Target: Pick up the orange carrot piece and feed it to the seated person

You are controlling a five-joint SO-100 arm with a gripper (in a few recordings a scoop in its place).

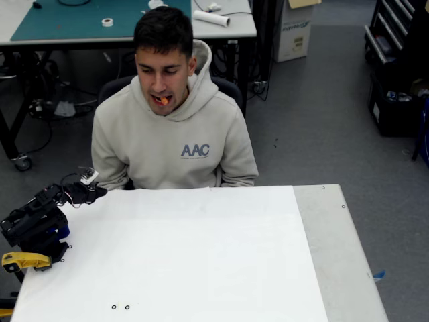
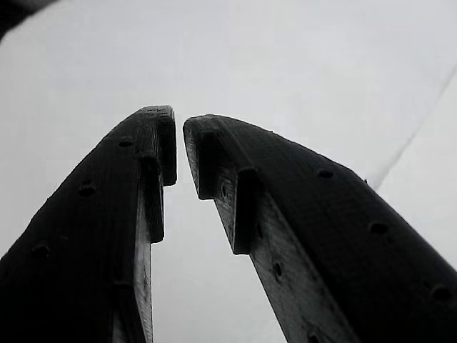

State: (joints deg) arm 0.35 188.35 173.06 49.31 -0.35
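Observation:
The seated person (image 1: 175, 137) in a beige hoodie sits behind the white table (image 1: 201, 255), mouth open. The orange carrot piece (image 1: 163, 100) sits between the person's lips. My black arm is folded low at the table's left edge, and its gripper (image 1: 98, 193) points right, far from the person's face. In the wrist view the gripper (image 2: 178, 136) is shut with only a thin slit between the tips. Nothing is between the fingers (image 2: 271, 214), and plain white tabletop lies below them.
A yellow tool handle (image 1: 25, 260) lies at the left edge beside the arm's base. Two small black rings (image 1: 120, 307) mark the table's front. Behind the person stands a desk with a green mat (image 1: 80, 20). Grey floor lies to the right.

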